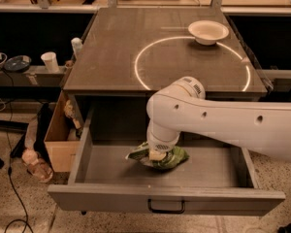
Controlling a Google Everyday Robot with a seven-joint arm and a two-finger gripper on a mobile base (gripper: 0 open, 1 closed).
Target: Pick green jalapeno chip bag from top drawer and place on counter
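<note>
The top drawer (111, 166) is pulled open below the counter (116, 42). The green jalapeno chip bag (173, 157) lies crinkled on the drawer floor near its middle. My gripper (156, 155) reaches down from the white arm into the drawer and sits right on the bag's left-centre, covering part of it. The arm comes in from the right and hides the drawer's back right part. The counter carries a bright white circle line (138, 72).
A white bowl (208, 31) stands on the counter at the back right, on the circle line. A brown cardboard box (58, 142) stands on the floor left of the drawer. A white cup (50, 61) and a dish sit on a low shelf at the left.
</note>
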